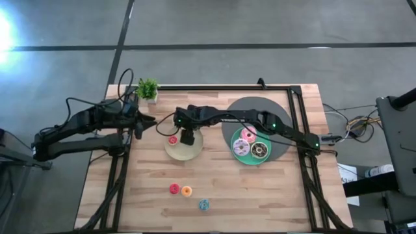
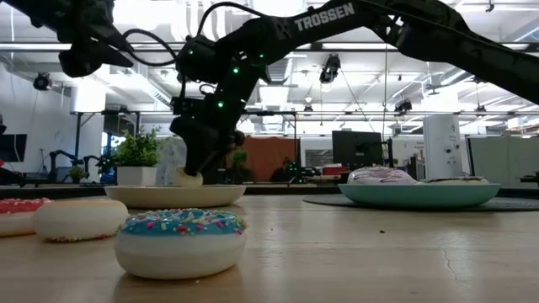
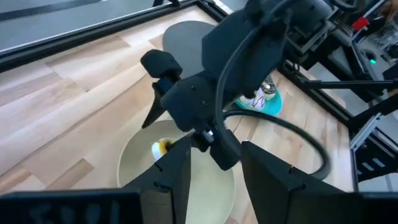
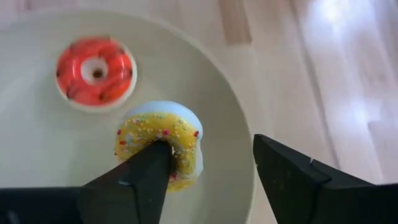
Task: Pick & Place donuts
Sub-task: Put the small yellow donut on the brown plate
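Observation:
My right gripper point(image 1: 188, 138) point(image 4: 208, 146) hangs open over the cream plate point(image 1: 175, 153) point(image 4: 37, 155), its fingers pointing down. On that plate are a red mini donut point(image 1: 173, 139) point(image 4: 95, 70), lying flat, and a yellow mini donut point(image 4: 160, 142) point(image 2: 189, 178), tilted under the gripper. My left gripper point(image 1: 148, 122) point(image 3: 214, 146) is open in the air beside the plate's left edge. Three larger donuts, pink point(image 1: 247, 135), white-lilac point(image 1: 240, 147) and chocolate point(image 1: 261, 151), sit on the teal plate point(image 1: 242, 160). Red point(image 1: 174, 189), orange point(image 1: 186, 191) and blue point(image 1: 203, 205) point(image 2: 180, 241) minis lie flat on the table. My right gripper comes from above, pointing down. One fingertip point(image 4: 152, 163) stands at the hole point(image 4: 163, 147) of the yellow donut and seems to touch it there. The other finger point(image 4: 286, 171) is well apart from it. The donut is tilted, with its edge on the cream plate.
A small potted plant point(image 1: 147, 88) point(image 2: 137, 151) stands at the table's far left corner. A dark round mat point(image 1: 250, 107) lies under the teal plate. A black frame point(image 1: 296, 130) runs along the table's far and right sides. Bare wood lies between the plates and the near edge.

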You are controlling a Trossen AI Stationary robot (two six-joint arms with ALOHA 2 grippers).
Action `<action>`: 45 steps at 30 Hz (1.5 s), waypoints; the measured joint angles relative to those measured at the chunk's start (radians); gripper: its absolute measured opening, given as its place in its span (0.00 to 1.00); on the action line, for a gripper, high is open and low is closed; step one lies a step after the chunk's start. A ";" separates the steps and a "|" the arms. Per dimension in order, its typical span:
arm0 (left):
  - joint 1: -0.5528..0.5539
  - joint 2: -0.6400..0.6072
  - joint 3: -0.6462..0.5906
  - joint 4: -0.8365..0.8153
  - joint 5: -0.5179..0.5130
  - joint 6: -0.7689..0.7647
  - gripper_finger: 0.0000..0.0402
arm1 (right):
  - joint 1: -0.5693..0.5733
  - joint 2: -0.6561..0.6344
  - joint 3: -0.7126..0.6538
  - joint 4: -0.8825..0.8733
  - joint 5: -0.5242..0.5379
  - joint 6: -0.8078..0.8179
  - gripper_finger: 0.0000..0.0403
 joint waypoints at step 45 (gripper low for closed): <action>-0.027 0.329 -0.386 0.748 -0.057 -0.037 0.29 | -0.006 -0.077 -0.024 0.020 -0.062 -0.021 0.56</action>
